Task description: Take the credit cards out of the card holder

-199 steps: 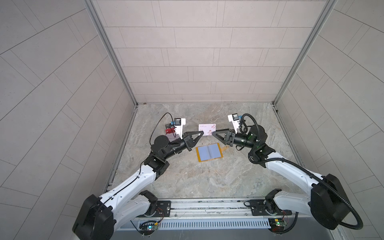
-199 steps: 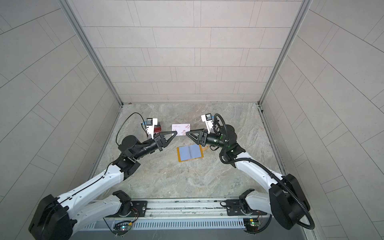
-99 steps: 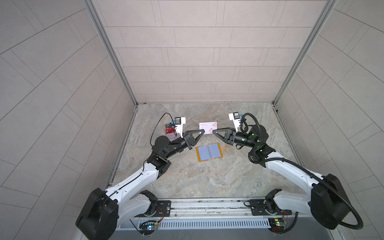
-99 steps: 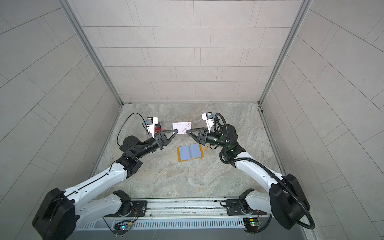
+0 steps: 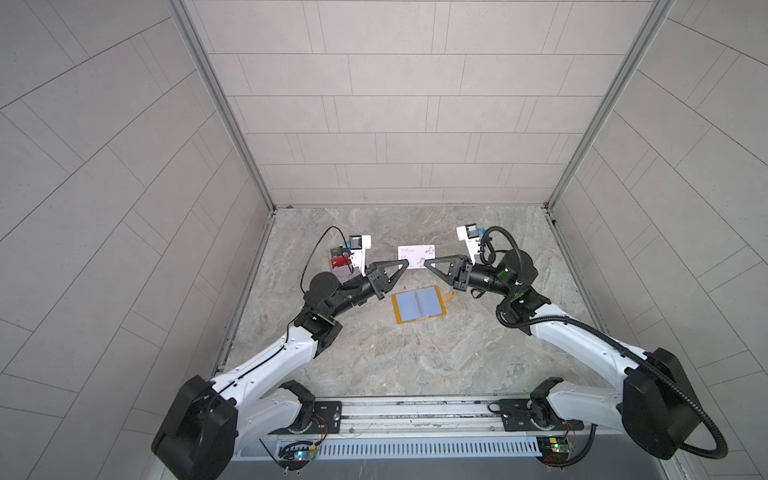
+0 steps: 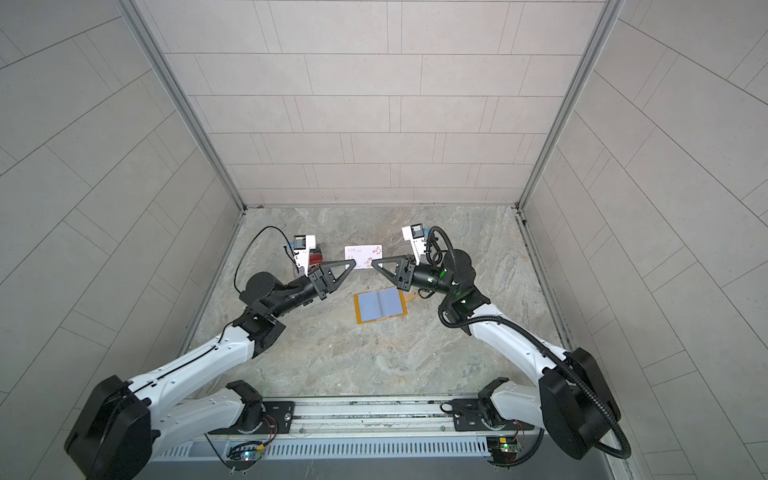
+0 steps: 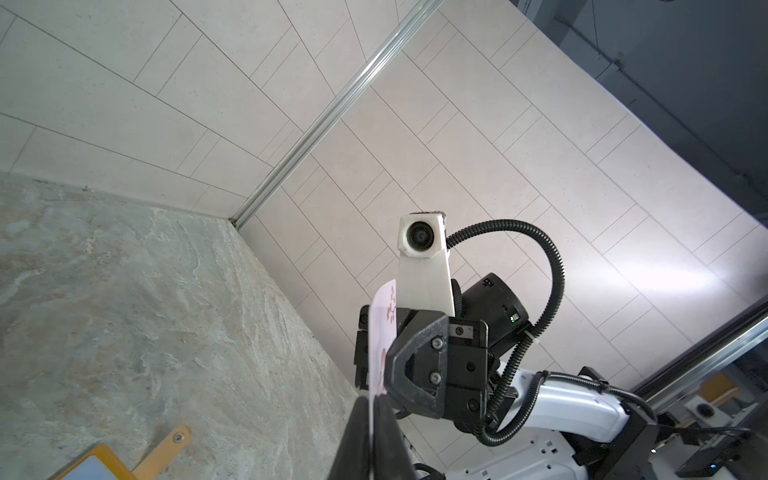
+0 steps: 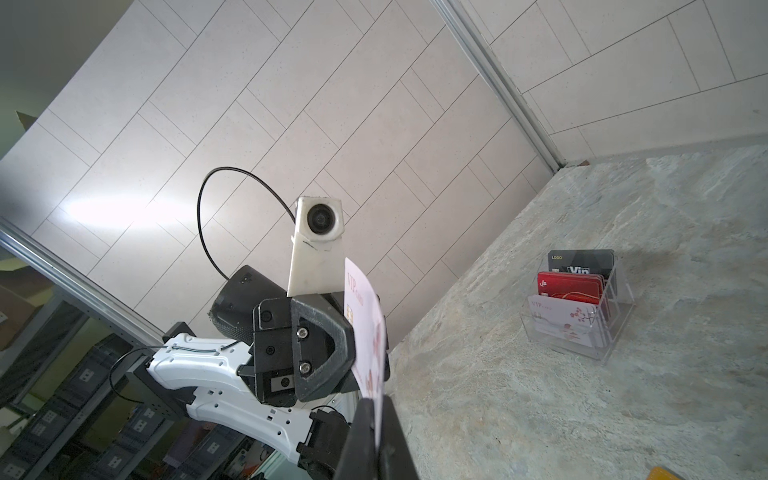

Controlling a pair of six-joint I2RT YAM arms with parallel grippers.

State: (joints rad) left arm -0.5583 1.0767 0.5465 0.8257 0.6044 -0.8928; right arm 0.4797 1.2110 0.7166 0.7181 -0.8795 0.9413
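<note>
- My right claw (image 5: 428, 262) is pinched fully closed on one short edge of the white card (image 5: 415, 254). The card is a thin, glossy plastic rectangle held up off the worktop (image 5: 415, 365).
- My left claw (image 5: 406, 262) has its jaws close on either side of the opposite short edge. I cannot tell whether they press the card (the left wrist view shows barely any gap).
- The card reads "VIP" in pale red, with small reddish blossom marks toward one end.
- The card holder (image 5: 417, 305) lies open and flat on the worktop, below and between my claws. It has a mustard-yellow border and bluish-grey clear plastic sleeves, and a tan tab (image 5: 451, 296) with a snap juts toward my right.
- The worktop is matt, veined grey stone.
- Off to my left is a clear tiered stand (image 8: 577, 332) (acrylic, by the look). It holds a dark card (image 8: 582, 262) lettered "LOGO" and "Vip", a red card (image 8: 569, 286), and in front a pale card (image 8: 561, 320) lettered "VIP".
</note>
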